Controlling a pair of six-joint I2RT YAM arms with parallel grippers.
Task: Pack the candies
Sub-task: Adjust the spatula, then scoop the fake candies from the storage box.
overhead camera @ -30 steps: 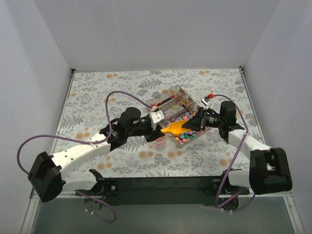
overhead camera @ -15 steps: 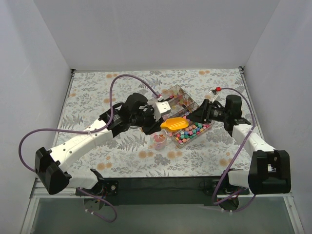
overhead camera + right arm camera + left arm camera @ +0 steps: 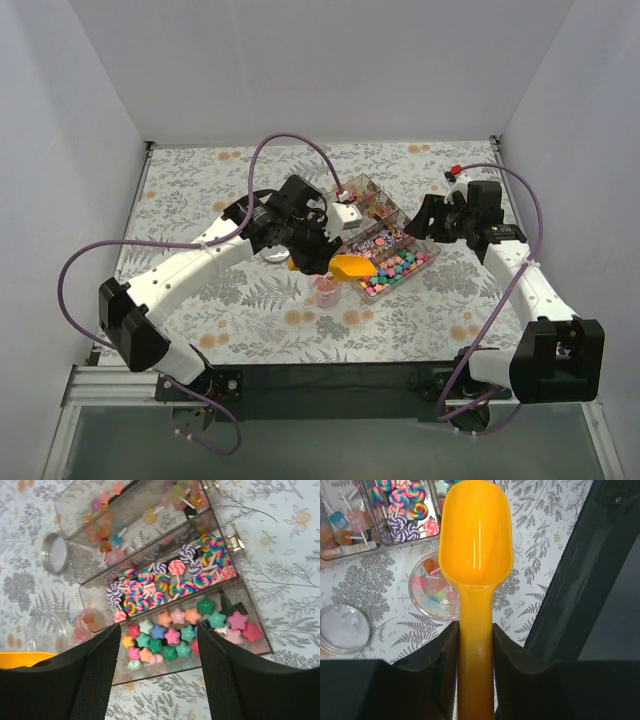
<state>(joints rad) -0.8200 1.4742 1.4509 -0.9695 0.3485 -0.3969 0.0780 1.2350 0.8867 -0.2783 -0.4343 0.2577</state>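
Observation:
My left gripper [image 3: 476, 640] is shut on the handle of the orange scoop [image 3: 476, 535], whose bowl hangs just above and beside a small clear jar [image 3: 432, 592]. A few candies [image 3: 436, 594] lie in that jar, and no candies show on the scoop's bowl. From the top the scoop [image 3: 350, 266] sits at the near-left corner of the clear divided box [image 3: 412, 263], next to the jar [image 3: 326, 287]. Star-shaped candies [image 3: 172, 636] in mixed colours fill the box's near compartment. My right gripper [image 3: 159, 630] stands open above them, holding nothing, to the right of the box [image 3: 418, 225].
Other compartments of the box hold swirl lollipops [image 3: 165, 580] and round lollipops [image 3: 110, 550]. A round metal jar lid [image 3: 272, 253] lies on the flowered cloth left of the jar. White walls close in the table on three sides.
My left gripper stayed near the jar and turned the scoop. My right gripper opened and drew back to the right, away from the box.

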